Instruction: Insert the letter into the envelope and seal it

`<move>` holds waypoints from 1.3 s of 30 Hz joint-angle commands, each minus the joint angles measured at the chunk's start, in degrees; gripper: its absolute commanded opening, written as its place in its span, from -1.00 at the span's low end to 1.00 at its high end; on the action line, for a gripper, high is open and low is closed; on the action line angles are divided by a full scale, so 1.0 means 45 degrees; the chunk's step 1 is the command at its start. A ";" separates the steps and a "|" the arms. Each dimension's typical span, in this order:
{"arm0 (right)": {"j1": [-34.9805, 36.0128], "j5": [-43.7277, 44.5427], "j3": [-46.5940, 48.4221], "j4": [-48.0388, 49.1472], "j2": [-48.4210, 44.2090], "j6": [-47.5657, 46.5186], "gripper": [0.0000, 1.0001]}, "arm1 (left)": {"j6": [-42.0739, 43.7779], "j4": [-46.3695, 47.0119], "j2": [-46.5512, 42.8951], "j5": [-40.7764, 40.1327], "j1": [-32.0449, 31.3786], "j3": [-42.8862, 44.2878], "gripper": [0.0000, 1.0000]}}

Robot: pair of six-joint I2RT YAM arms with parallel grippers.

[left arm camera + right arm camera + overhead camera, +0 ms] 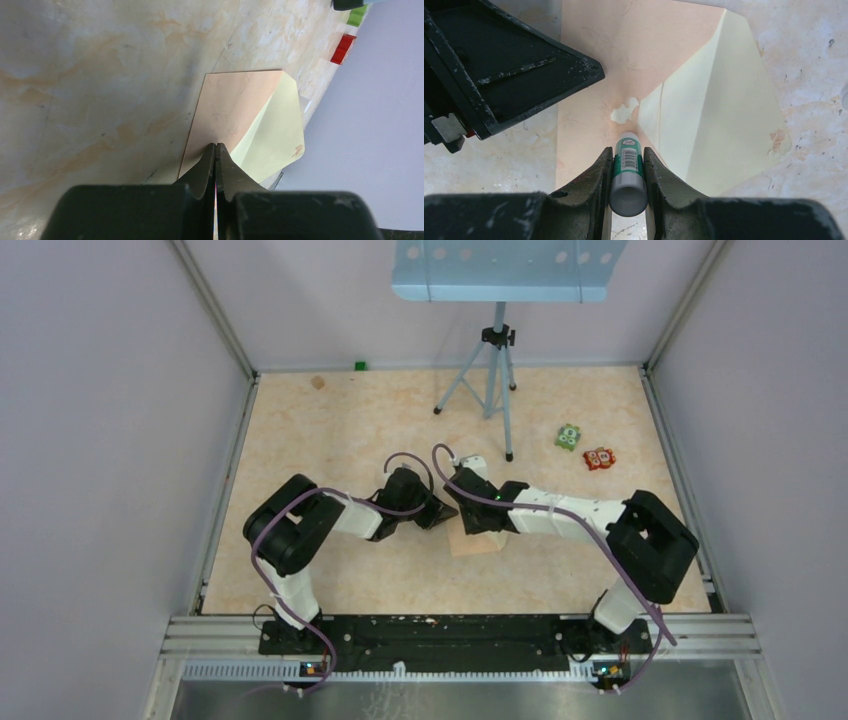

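The pinkish-tan envelope (pixel 604 60) lies flat on the table, partly under both arms in the top view (pixel 478 544). Its flap (pixel 734 110) lies open to the right, pale cream inside, with a brown stain at its blunt tip. A torn pale spot (pixel 624 111) marks the envelope's centre. My right gripper (pixel 627 150) is shut on a green-and-white glue stick (pixel 628 167), whose tip touches the envelope just below that spot. My left gripper (pixel 216 146) is shut, its tips pressed on the envelope (pixel 235 105) near its edge. I cannot tell the letter apart from the cream flap.
A music stand (pixel 495 380) stands at the back of the table. A green toy (pixel 569 437) and a red toy (pixel 599 458) lie at the back right. A small green block (pixel 360 366) sits by the back wall. The two gripper heads are nearly touching over the envelope.
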 commanded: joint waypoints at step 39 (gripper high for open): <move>0.0191 0.0186 -0.0397 0.0213 0.0092 0.0201 -1.00 | 0.0690 -0.3249 0.0848 -0.2752 0.0304 -0.0463 -1.00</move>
